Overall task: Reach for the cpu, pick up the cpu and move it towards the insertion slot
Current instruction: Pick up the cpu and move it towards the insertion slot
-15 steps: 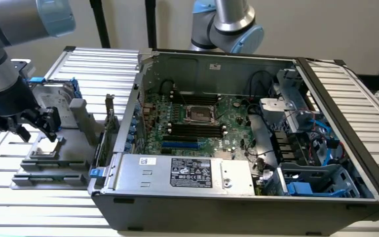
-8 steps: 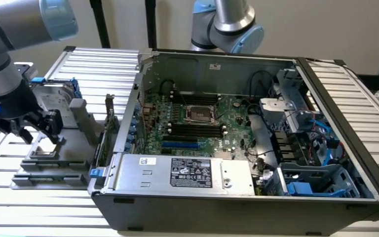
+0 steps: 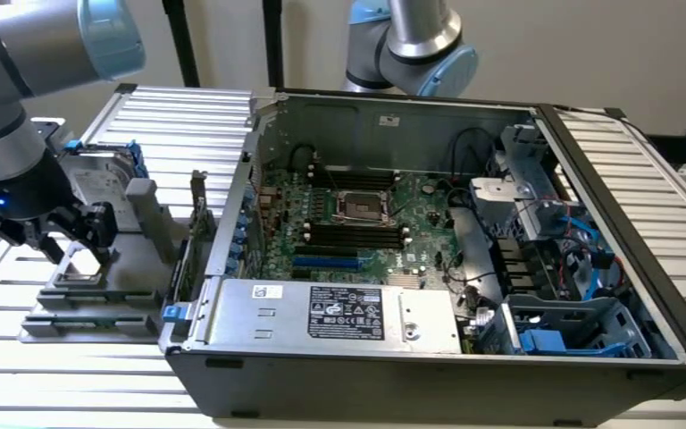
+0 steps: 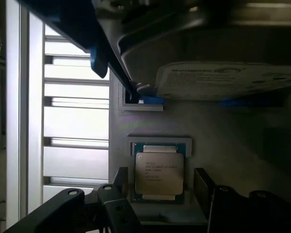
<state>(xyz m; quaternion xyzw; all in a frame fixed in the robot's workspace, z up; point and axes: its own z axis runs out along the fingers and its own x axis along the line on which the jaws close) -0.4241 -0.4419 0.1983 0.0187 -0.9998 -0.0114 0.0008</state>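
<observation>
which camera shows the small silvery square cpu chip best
The wrist view: the small flat silvery square cpu lies face-on in its pale holder, printed lettering visible, between the fingers of the open tool. In the exterior view it is a small patch beneath the tool, mostly hidden.

Honestly, I can't read any of it. The cpu (image 4: 159,173) has a few lines of print on its metal top. The power supply (image 3: 427,326) carries a black label (image 3: 346,315) with white text and a small white sticker (image 3: 269,292). The hard drive (image 4: 223,80) has print too, all too tiny to make out.
</observation>
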